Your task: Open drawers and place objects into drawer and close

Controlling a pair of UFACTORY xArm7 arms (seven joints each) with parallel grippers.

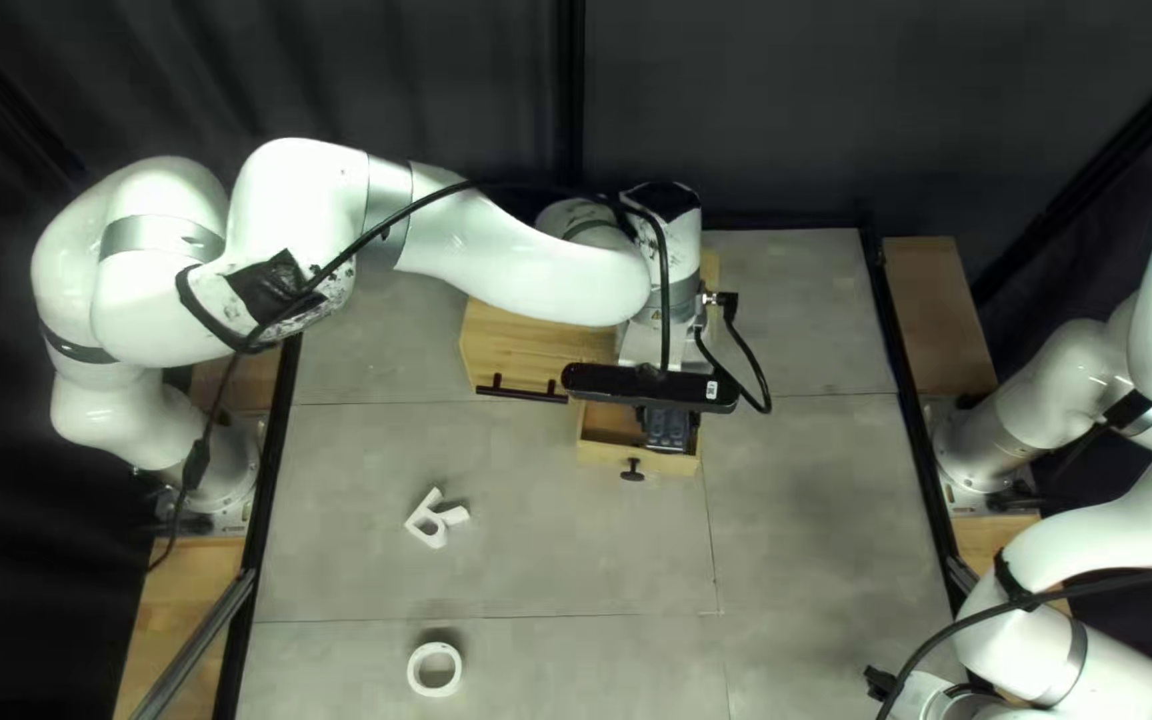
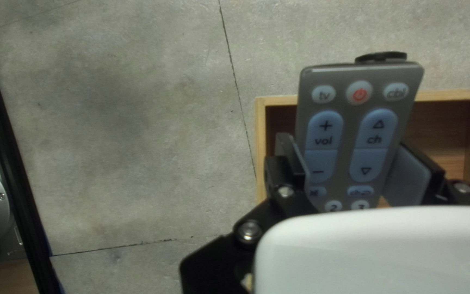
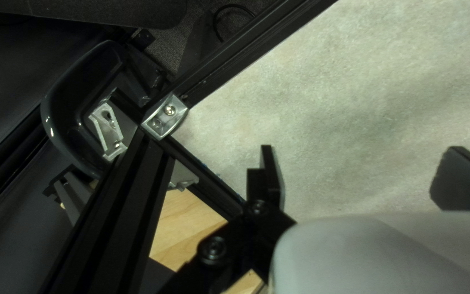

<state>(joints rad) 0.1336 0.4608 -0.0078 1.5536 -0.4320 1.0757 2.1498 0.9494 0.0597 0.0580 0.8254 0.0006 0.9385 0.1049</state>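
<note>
Pinching one gray, blue-buttoned plastic remote (image 2: 350,125), left gripper (image 1: 667,419) hovers over one open wooden drawer (image 1: 600,454). Right gripper (image 3: 361,163) stands wide.

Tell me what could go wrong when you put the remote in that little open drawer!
My left gripper has the remote pinched at its sides, over the open drawer. It's slanted, so it might slip and land crooked if I let go too soon. Its far end reaches over the drawer's front edge, so it could bump there going down. And if it ends up poking out, the drawer might not close.
</note>
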